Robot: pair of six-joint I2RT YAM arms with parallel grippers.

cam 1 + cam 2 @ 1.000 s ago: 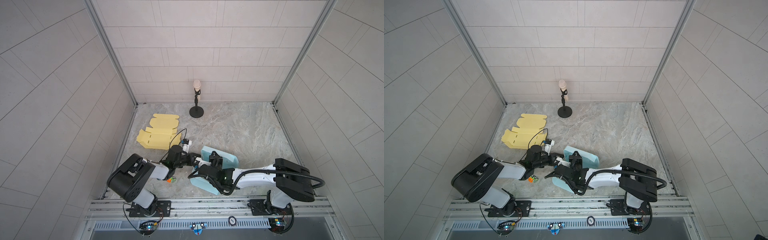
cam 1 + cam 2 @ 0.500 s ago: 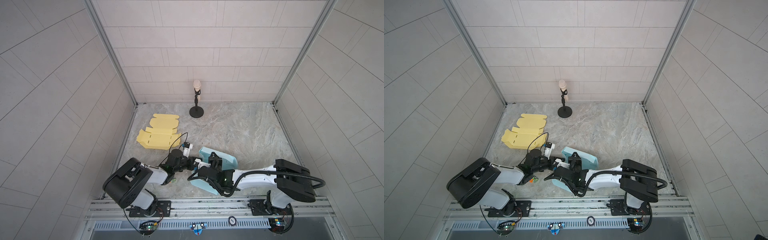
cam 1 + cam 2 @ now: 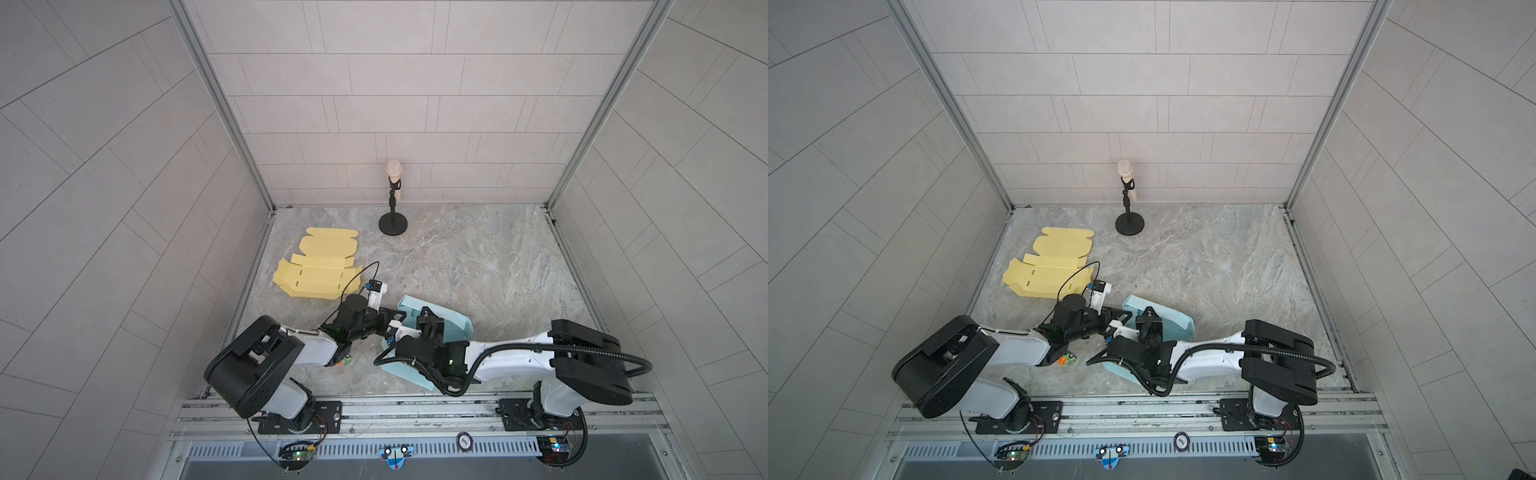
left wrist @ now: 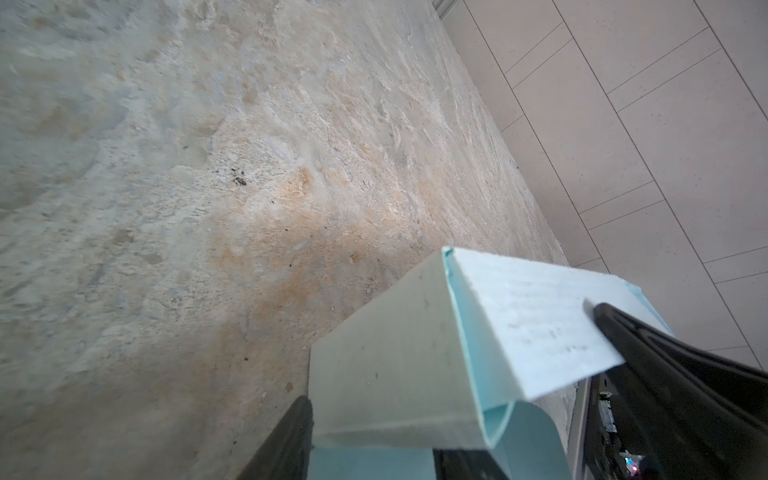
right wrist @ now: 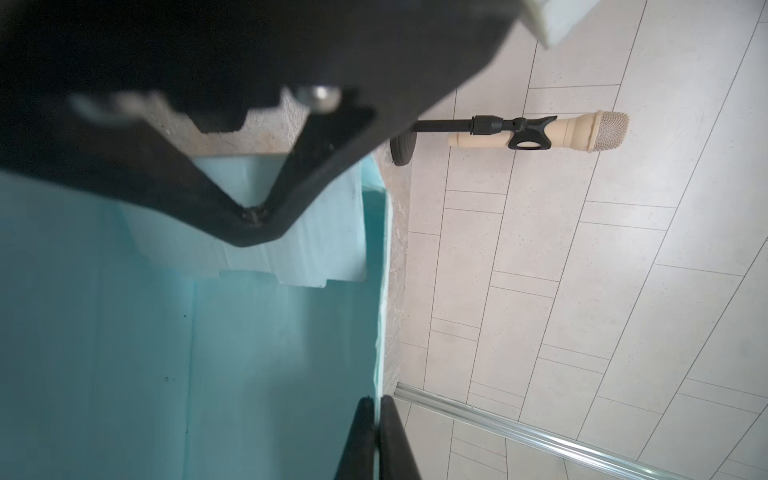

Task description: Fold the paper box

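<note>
- The blue paper box lies half folded at lower centre on the worktop, between both arms.
- Only the right wrist view shows the right gripper pinched shut on a thin side wall.
- The left gripper straddles the box's left end wall with its jaws apart. I cannot tell whether it grips.
- A flat yellow blank lies farther back, upper left.

Up front, mid-table, you've got the half-folded box. Both arms meet there: your left gripper at its left wall, your right gripper on one wall, reaching in from the front right. Behind and left, by the left wall, lies the flat sheet. At the back, near centre, stands the microphone stand. A small item sits under your left forearm.
</note>
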